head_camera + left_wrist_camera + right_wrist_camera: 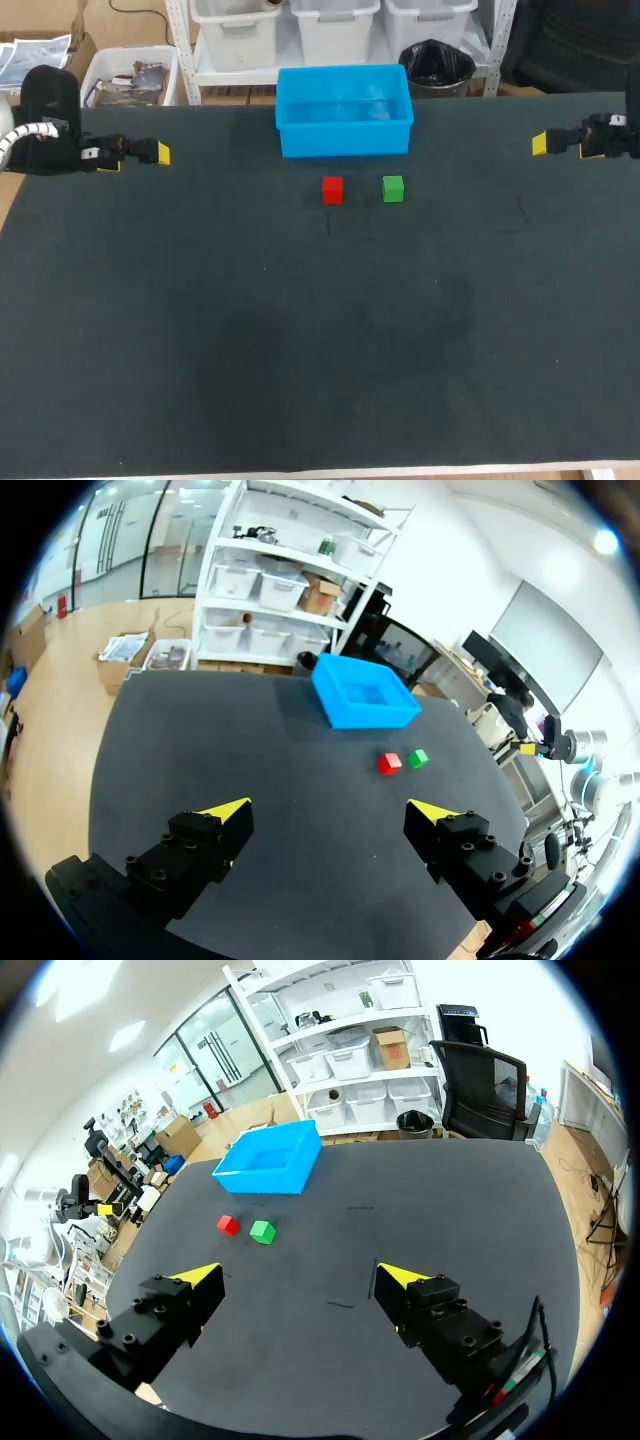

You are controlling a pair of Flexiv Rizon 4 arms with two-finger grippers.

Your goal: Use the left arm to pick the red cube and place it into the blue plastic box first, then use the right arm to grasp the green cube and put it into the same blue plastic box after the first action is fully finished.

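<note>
No legible text, label, number or sign was recorded on the tabletop or on any item upon it. The red cube, green cube and blue plastic box showed plain, unmarked faces in all three views.

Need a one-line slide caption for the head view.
Red cube and green cube side by side before the blue plastic box; left gripper and right gripper open at either side.
</note>
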